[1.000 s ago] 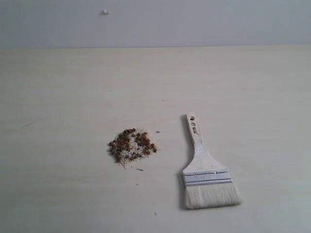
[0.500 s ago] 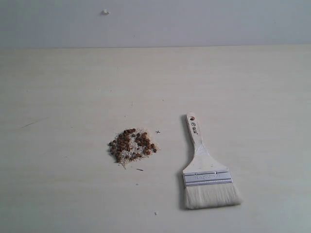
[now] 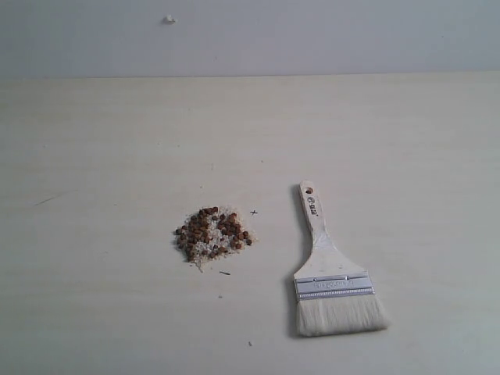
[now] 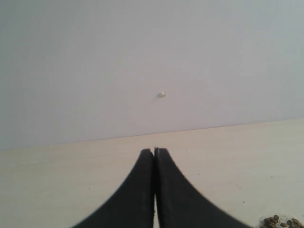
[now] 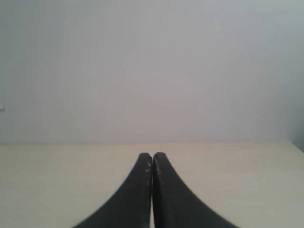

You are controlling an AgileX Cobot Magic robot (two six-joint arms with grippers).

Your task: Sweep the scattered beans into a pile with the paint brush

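Observation:
The reddish-brown beans (image 3: 212, 232) lie gathered in one small pile mixed with whitish grains, left of centre on the pale table (image 3: 117, 156). To their right the paint brush (image 3: 332, 273) lies flat, wooden handle pointing away, whitish bristles toward the near edge. Neither arm shows in the exterior view. My left gripper (image 4: 155, 151) is shut with nothing between its black fingers; a few beans (image 4: 281, 222) show at the edge of its view. My right gripper (image 5: 152, 156) is shut and empty too, over bare table.
A few stray grains and specks lie around the pile (image 3: 224, 273). A plain grey wall (image 3: 312, 31) rises behind the table, with a small white blob (image 3: 169, 19) stuck on it.

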